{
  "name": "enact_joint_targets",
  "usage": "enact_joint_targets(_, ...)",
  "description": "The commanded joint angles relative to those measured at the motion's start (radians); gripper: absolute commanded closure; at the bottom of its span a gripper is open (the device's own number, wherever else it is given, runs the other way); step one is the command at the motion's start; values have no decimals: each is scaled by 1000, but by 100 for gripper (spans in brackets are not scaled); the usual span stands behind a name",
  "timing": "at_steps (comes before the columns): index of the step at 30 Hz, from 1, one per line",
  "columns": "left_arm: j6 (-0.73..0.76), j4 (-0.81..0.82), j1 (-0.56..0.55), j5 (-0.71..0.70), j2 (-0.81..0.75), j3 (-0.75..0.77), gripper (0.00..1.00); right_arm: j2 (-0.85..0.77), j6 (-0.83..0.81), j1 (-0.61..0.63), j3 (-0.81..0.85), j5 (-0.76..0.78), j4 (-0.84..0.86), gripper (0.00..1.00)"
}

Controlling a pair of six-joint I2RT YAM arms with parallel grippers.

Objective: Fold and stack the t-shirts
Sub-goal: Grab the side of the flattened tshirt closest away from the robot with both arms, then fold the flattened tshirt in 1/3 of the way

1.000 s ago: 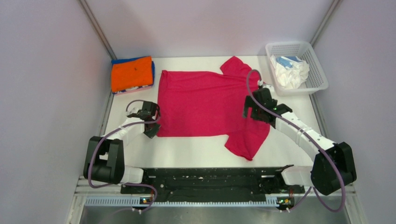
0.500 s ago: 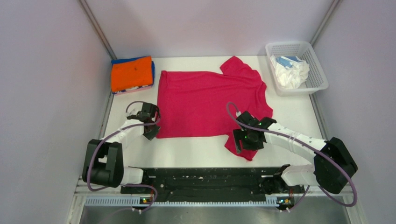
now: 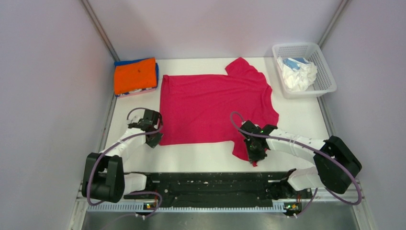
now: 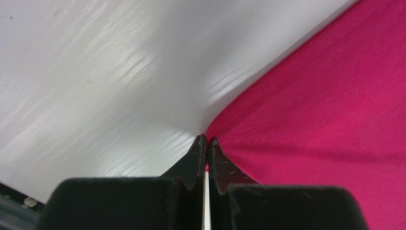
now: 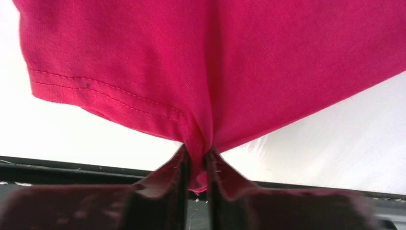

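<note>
Crimson-pink cloth takes up most of the white table [image 3: 306, 120]: the crimson-pink t-shirt [image 3: 210, 108] lies spread flat in the middle, its hem towards the left arm and its collar end towards the right. One sleeve points at the far edge and the other at the near edge. The left gripper [image 3: 154, 140] sits low at the near-left corner of the hem. In the left wrist view its dark fingers [image 4: 197, 158] are drawn almost together, with only a thin slit between them, and the very corner of the hem is nipped at their tips. The cloth beyond runs off flat on the table to the right of that view. The right gripper [image 3: 253, 155] is down at the near sleeve, close to the near edge of the table. In the right wrist view its fingers are closing on a pinch of the sleeve, a little tongue of pink cloth showing below the pinch. The stitched sleeve hem fans away to the left, with a crease rising from the pinch. In the far-left corner a folded orange t-shirt [image 3: 135, 75] lies on top of a folded blue t-shirt [image 3: 125, 62], well apart from both grippers. At the far right stands a white mesh basket [image 3: 325, 72], holding a crumpled white shirt [image 3: 298, 76] with a pale blue shirt [image 3: 293, 62] bunched against it.
</note>
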Motion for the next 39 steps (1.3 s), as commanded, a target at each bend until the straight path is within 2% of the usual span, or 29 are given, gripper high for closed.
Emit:
enact_joint_targets(1, -39, -110, 0, -26, -103, -38, 100, -24, 102, 75, -52, -39, 2, 89)
enact_joint_targets(3, -57, -155, 0, -27, -153, -57, 100, -60, 128, 107, -53, -53, -39, 99)
enact_joint_targets(4, -68, -179, 0, -29, -182, -65, 100, -80, 140, 123, -55, -66, -58, 100)
enact_joint_targets(10, -89, -284, 0, -27, -346, -93, 100, -218, 160, 145, -46, -181, -111, 100)
enact_joint_targets(17, -91, -241, 0, 37, -405, -81, 100, -164, 100, 115, 81, -90, -87, 100)
enact_joint_targets(20, -88, -202, 0, 60, -391, -64, 100, -141, 52, 80, 143, -85, -77, 100)
enact_joint_targets(25, -83, -149, 0, 49, -320, -14, 100, -102, -39, -46, 245, -81, -69, 100)
enact_joint_targets(39, -40, -164, 19, -72, 7, 282, 100, 86, -226, -291, 519, -53, -38, 100)
